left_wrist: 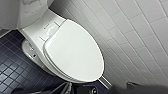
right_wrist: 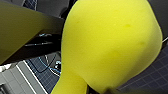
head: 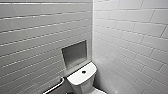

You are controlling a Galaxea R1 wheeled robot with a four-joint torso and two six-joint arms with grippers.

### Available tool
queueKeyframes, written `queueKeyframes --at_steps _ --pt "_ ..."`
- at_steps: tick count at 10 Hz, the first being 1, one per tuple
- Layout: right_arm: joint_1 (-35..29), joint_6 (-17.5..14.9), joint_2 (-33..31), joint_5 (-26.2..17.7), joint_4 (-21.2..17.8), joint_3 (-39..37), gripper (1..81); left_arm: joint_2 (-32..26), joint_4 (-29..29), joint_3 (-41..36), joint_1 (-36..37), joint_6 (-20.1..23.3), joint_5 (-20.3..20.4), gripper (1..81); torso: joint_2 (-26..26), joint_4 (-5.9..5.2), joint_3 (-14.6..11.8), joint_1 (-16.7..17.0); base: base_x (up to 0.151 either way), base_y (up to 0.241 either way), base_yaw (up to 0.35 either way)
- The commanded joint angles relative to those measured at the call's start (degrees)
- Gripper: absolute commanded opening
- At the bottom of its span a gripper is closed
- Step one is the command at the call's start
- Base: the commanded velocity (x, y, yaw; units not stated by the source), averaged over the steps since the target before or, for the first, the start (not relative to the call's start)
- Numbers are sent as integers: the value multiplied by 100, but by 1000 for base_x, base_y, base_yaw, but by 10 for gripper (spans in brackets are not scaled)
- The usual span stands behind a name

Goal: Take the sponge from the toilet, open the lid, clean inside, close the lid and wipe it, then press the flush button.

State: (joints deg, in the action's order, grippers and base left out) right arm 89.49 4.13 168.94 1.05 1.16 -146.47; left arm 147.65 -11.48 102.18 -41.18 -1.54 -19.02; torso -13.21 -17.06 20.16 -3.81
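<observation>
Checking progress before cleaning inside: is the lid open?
No, the lid lies flat, fully down.

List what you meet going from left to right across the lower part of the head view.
Grab rail → toilet, with the flush button on its tank top → white tiled side wall.

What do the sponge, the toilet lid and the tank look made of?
The sponge: soft matte yellow foam, bulging as if squeezed. The lid: likely smooth plastic, with a soft sheen. The tank: probably glazed ceramic, glossy white.
</observation>
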Motion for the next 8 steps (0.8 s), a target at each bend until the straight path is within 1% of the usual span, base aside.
queueKeyframes --at_steps 1,3,6,8 --pt "-128 -18 2 -386 78 41 10 -25 -961 -330 1588 13 -647 811 0 0 0 2 0 0 0" --pt "-137 -18 11 -386 69 41 10 81 -1128 -260 1985 4 -621 811 2 0 0 0 0 0 0" --pt "-120 -18 37 -386 78 41 10 300 -1497 259 2635 -49 -621 811 2 0 2 -5 0 0 0" --pt "74 -18 -77 -430 78 41 10 432 -1620 610 2953 -49 -612 811 5 0 4 -5 0 0 0"
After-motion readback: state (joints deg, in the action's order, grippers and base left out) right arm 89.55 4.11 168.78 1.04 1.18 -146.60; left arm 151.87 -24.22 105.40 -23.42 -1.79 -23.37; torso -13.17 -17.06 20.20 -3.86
